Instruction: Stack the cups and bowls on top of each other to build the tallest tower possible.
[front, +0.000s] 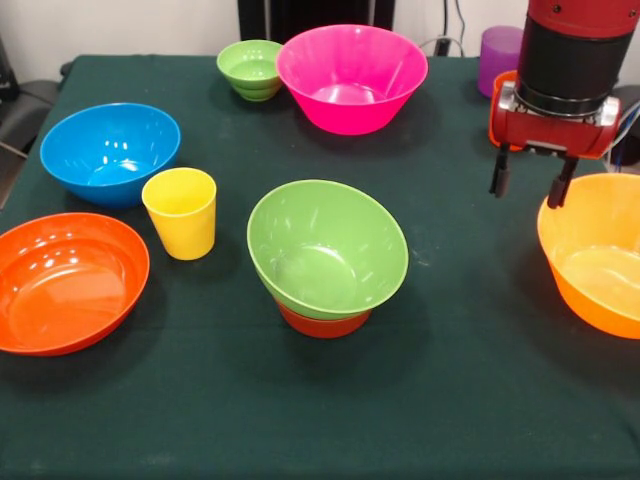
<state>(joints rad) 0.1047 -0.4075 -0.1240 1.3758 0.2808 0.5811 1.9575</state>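
Observation:
The tower (328, 255) stands at the table's middle: a medium green bowl tilted on a small red-orange bowl (322, 322). My gripper (530, 185) hangs open and empty at the right, just above the left rim of the large yellow-orange bowl (597, 255). A yellow cup (181, 212) stands left of the tower. The purple cup (500, 58) stands upside down at the back right, partly hidden by my arm. A bit of orange (503, 82) shows behind the gripper body. Other bowls: blue (110, 152), shallow orange (65, 282), large pink (351, 77), small ribbed green (250, 68).
The table is covered with a dark green cloth (450, 380). The yellow-orange bowl sits at the right edge of the picture, partly cut off.

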